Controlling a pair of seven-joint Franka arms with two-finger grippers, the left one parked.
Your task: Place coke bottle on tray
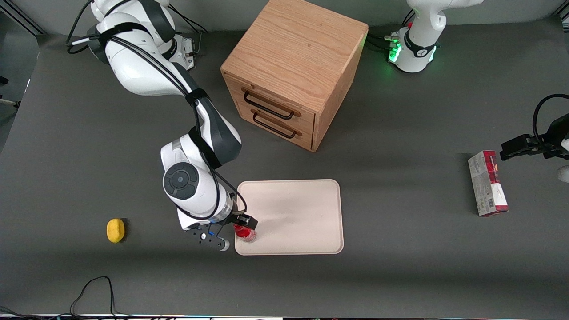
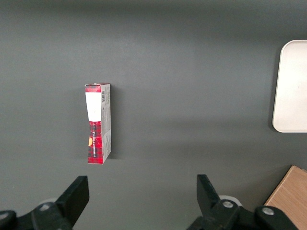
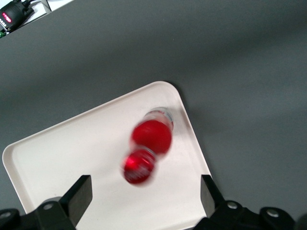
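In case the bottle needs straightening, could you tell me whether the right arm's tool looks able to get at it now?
Probably yes: the tool hangs open right above the bottle, which stands near a corner of the tray, with nothing between them.

Front view: looking steeply down from high above over the whole table [image 1: 89,133], from afar. Right wrist view: looking straight down, close over the tray [image 3: 72,153], with the gripper [image 3: 144,203] spread open; both views are sharing that tray [image 1: 302,209] corner.
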